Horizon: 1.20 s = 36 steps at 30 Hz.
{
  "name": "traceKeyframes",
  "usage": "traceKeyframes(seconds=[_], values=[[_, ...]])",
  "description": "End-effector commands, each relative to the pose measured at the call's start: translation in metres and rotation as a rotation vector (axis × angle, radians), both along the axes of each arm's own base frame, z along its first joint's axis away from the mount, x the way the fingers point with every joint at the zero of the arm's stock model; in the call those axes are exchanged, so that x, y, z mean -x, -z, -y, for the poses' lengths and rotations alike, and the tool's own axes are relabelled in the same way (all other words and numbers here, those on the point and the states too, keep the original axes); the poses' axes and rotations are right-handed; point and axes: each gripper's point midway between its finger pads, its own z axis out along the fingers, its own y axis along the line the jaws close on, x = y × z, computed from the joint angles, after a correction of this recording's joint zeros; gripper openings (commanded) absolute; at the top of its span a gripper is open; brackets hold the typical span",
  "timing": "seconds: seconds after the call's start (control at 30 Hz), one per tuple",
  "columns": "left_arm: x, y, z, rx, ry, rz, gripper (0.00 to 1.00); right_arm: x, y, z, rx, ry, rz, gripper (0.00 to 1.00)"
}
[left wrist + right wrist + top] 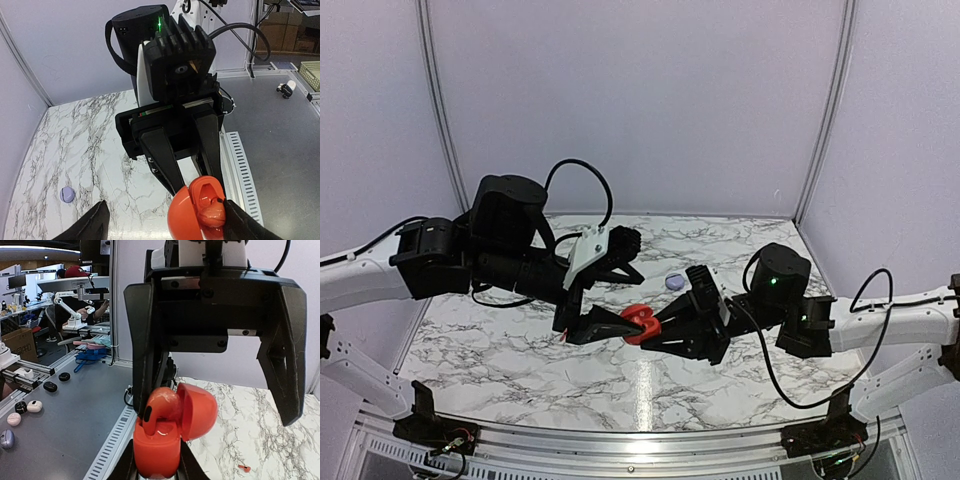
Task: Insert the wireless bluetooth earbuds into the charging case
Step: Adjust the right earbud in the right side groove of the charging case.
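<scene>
The red charging case (pixel 640 322) is held up above the table, lid open. My right gripper (pixel 658 330) is shut on its base (pixel 156 455), and the lid (pixel 199 410) hangs toward the back. One red earbud (pixel 161 407) stands stem-down in a socket, its head above the rim; it also shows in the left wrist view (pixel 212 215). My left gripper (pixel 618 325) faces the case with jaws wide open, its fingers (pixel 145 340) spread on either side, one against the earbud. A tiny red piece (pixel 244 468), possibly the other earbud, lies on the marble.
A small round lilac disc (pixel 675 282) lies on the marble table behind the grippers; it also shows in the left wrist view (pixel 67 194). A slotted metal rail (pixel 240 165) runs along the table's near edge. White booth walls close the back and sides.
</scene>
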Motion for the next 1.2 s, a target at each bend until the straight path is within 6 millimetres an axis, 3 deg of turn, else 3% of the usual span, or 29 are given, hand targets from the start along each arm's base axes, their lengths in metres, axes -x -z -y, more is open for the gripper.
traceKeyframes(seconds=[0.0, 0.2, 0.53, 0.8, 1.17], values=[[-0.002, -0.010, 0.007, 0.027, -0.006, 0.003, 0.79, 0.005, -0.021, -0.004, -0.045, -0.013, 0.030, 0.00], [-0.002, -0.011, 0.008, 0.031, -0.005, 0.007, 0.79, 0.007, -0.022, -0.004, -0.048, -0.016, 0.035, 0.00], [-0.008, -0.022, -0.007, 0.054, -0.072, 0.029, 0.85, 0.003, -0.029, 0.005, -0.099, 0.008, -0.018, 0.00], [-0.007, -0.017, -0.018, 0.022, -0.077, 0.047, 0.86, 0.003, -0.027, 0.007, -0.091, -0.002, -0.033, 0.00], [-0.017, -0.015, -0.017, 0.005, -0.129, 0.056, 0.84, 0.004, -0.026, 0.006, -0.083, -0.007, -0.030, 0.00]])
